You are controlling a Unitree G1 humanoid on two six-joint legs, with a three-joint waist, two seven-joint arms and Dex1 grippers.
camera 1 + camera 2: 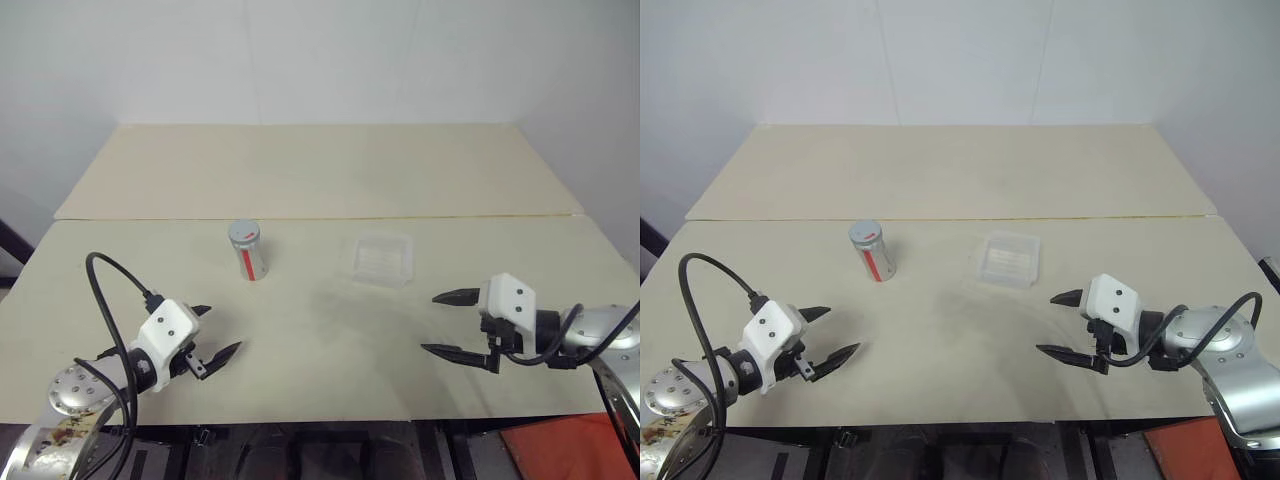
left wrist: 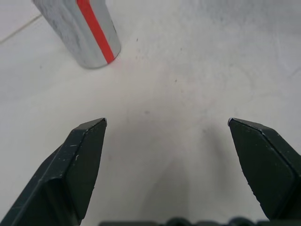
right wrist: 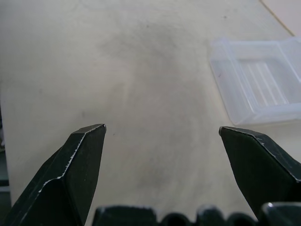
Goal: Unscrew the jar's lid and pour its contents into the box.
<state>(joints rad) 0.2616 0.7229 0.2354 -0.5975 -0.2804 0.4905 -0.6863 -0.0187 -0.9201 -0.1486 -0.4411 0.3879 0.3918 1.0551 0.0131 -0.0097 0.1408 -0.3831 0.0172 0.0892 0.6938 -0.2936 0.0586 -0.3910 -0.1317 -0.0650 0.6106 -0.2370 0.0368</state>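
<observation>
Both claws hung wide open and empty over the worktop [image 1: 320, 340], the left claw [image 1: 215, 338] short of the jar [image 1: 248, 252], the right claw [image 1: 452, 324] near the box [image 1: 380, 260]. The jar stood upright on the worktop with its lid [image 1: 243, 232] on, beside the box yet apart from it. The step in hand looked like the first reach: one claw should clamp the jar's body low and firmly so the other can twist the lid squarely from above. The clear box appeared empty; the jar's contents were hidden.
</observation>
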